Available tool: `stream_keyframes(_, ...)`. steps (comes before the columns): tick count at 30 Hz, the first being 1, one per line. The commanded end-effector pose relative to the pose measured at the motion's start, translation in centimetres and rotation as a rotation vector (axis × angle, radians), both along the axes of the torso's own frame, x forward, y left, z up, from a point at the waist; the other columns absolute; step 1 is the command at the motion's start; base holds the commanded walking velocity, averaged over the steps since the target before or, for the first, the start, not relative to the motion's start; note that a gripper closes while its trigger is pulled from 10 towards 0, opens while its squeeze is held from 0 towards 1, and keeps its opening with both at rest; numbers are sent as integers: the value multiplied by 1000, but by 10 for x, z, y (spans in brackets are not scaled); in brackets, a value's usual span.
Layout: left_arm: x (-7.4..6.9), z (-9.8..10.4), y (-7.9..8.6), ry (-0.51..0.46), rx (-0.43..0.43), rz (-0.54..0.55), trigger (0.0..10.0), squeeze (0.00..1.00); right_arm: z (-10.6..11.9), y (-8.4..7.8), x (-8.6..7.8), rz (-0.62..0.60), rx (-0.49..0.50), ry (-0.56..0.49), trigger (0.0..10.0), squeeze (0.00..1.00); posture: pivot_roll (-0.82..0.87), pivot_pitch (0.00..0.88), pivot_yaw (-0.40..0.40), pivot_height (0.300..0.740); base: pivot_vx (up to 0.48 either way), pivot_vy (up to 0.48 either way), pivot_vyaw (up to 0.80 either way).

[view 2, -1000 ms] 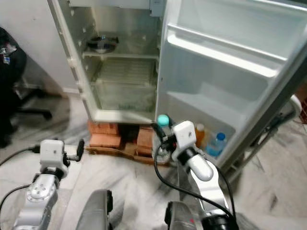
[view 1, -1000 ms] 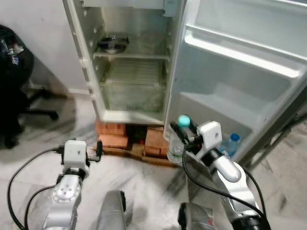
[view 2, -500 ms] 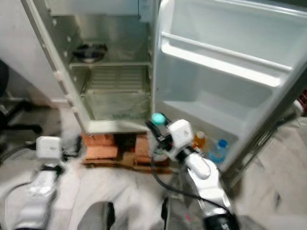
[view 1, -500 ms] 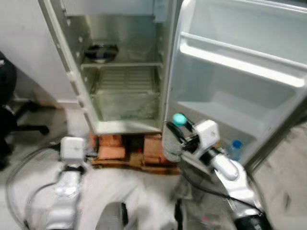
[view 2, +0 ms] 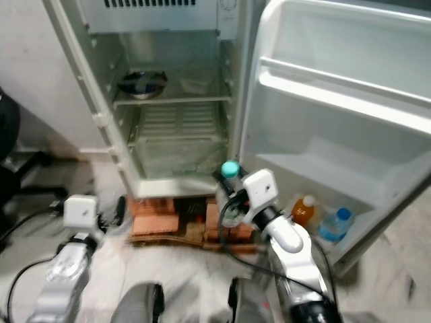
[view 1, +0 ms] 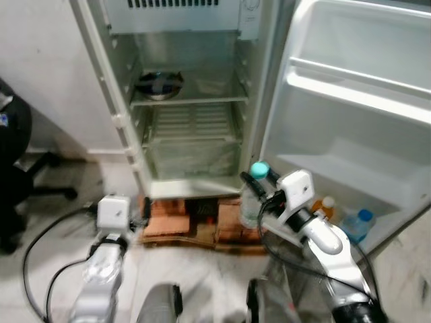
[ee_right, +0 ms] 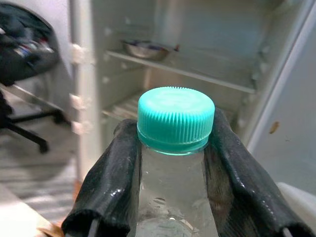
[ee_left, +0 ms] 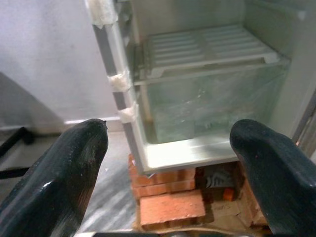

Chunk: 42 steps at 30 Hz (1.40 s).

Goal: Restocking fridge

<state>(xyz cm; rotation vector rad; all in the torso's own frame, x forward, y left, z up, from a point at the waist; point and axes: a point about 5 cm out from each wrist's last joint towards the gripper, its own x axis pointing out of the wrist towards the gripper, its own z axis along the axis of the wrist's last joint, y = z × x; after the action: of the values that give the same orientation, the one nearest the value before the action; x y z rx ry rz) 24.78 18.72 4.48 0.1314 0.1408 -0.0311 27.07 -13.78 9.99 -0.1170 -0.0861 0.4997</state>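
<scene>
On my far left sits a dark office chair (view 1: 13, 168) against the wall. My left pincer (ee_left: 170, 163) hangs low over the marble floor (view 1: 195, 282), its fingers (ee_left: 59, 173) spread wide apart and empty, pointed at the fridge's clear crisper drawer (ee_left: 212, 106) and the bricks (view 1: 168, 225) stacked beneath the cabinet. The fridge (view 1: 188, 101) stands open, with a metal bowl (view 1: 159, 85) on its upper shelf. My right pincer (view 1: 259, 195) is clamped on a clear water bottle (ee_right: 173, 197) with a teal cap (ee_right: 175, 118), held upright just before the lower front edge of the fridge. Right of it, the door's bottom rack (view 2: 350, 229) holds an orange bottle (view 2: 304, 210) and a blue bottle (view 2: 337, 224).
</scene>
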Motion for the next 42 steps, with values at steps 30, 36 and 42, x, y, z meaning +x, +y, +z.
stream_keyframes(30, -1, 1, 6, -6, 5, -6, 10000, 0, 6, 4, 4, -2, 4, -37, 10000, 0, 6, 0, -19, 626, 0, -245, 0)
stream_keyframes(36, -1, 1, 7, -5, 3, 12, 10000, 0, 5, 5, 3, 0, 14, -29, 10000, 0, 5, 0, -19, 608, 0, 0, 0)
stream_keyframes(42, -2, 1, 8, -7, 6, 34, 10000, 0, 5, 6, 3, 3, 16, -34, 10000, 0, 6, 0, -18, 578, 0, 0, 0)
